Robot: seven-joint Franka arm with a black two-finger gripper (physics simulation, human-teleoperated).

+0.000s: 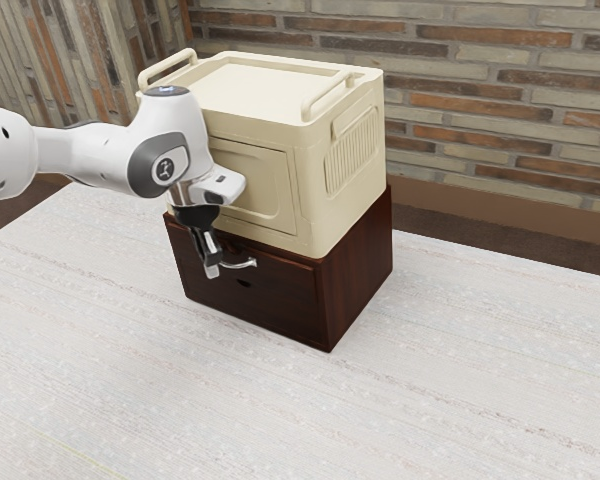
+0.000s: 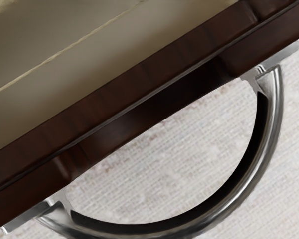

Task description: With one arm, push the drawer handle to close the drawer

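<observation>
While the gripper [image 1: 212, 268] (jaws: can't tell) is by the handle [image 1: 242, 265] — drawer [image 1: 280, 303] looks shut.

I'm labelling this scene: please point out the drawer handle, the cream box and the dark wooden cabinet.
Drawer handle [image 2: 275, 114]: wrist view, curved metal bar.
Cream box [image 1: 352, 150]: exterior view, vented side.
Dark wooden cabinet [image 1: 360, 265]: exterior view, plain side face.

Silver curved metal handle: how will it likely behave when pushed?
The handle should be stiff: a thick bar mounted at both ends on the dark brown wooden drawer front. Its smooth, shiny surface may prove slippery, and its bowed shape could let a push slide.
</observation>
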